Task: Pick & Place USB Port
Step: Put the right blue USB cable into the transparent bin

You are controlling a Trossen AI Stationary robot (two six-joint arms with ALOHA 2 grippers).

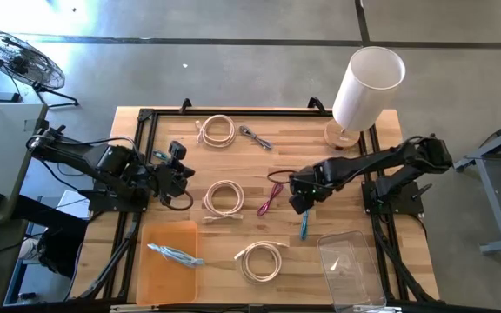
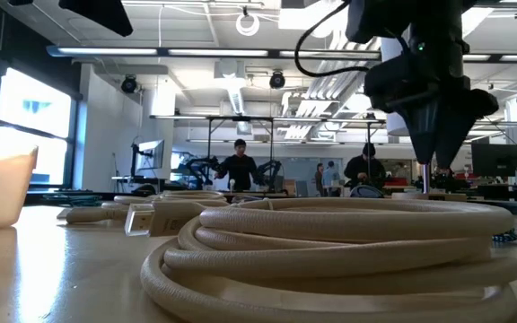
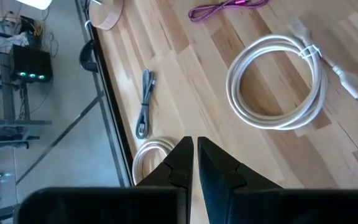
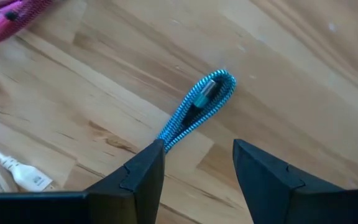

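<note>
A short blue braided USB cable (image 4: 197, 107), folded double, lies flat on the wooden table (image 1: 372, 217) right of centre; it also shows in the high view (image 1: 303, 224). My right gripper (image 4: 197, 158) hangs open just above it, pointing down. One finger stands over the cable's near end and the other to the side; no touch shows. In the low view this gripper (image 2: 427, 175) hangs clear of the tabletop. My left gripper (image 1: 181, 169) waits shut at the table's left, tipped down over the wood (image 3: 194, 144).
An orange tray (image 1: 159, 278) at the near left holds a pale blue cable (image 1: 174, 254). A clear box (image 1: 350, 261) stands near right. White coiled cables (image 1: 224, 198) (image 1: 262, 259) (image 1: 218, 130), a magenta cable (image 1: 270, 198), a grey cable (image 1: 255, 137) and a white lamp (image 1: 368, 83) surround the spot.
</note>
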